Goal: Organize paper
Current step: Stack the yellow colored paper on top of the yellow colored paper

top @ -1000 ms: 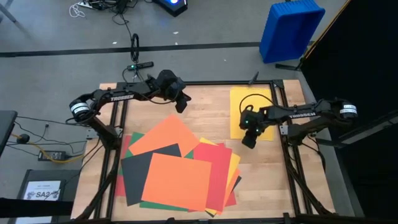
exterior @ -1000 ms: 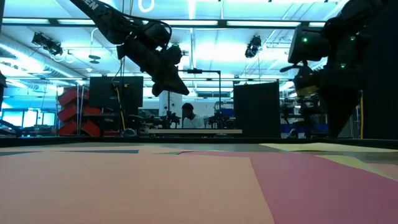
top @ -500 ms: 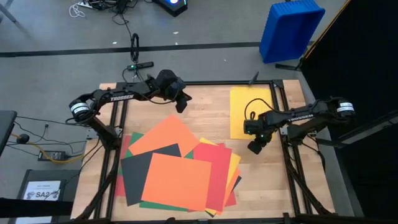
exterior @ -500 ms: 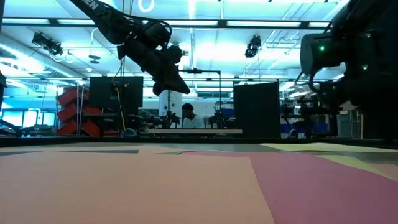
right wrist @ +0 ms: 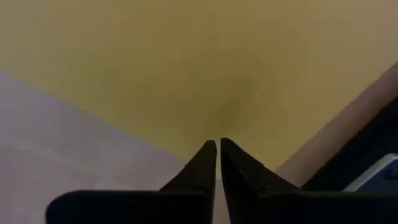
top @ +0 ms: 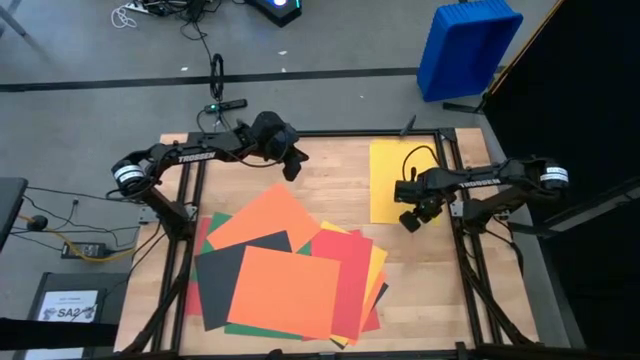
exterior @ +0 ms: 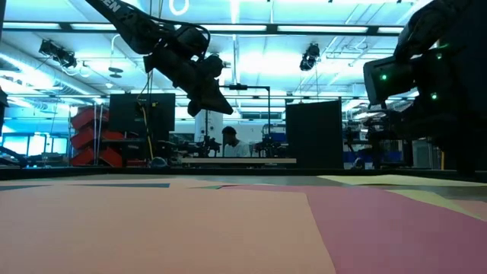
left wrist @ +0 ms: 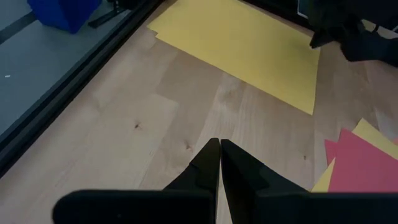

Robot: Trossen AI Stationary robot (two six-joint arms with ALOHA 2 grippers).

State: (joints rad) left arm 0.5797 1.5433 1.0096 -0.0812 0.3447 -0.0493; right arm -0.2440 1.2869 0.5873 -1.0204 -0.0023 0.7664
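Right gripper (top: 409, 222) pinched empty over the lone yellow sheet (top: 392, 170); lower stacked paper (top: 290, 275) mostly hidden.

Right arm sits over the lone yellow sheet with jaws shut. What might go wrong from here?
1. The shut right gripper could drag the separate yellow paper sheet out of place rather than lift it.
2. The messy overlapping pile of orange, red, black and green sheets may shift together if one is pulled.

Bare table (top: 335, 185) between arms; paper pile (top: 285, 275) fills front.
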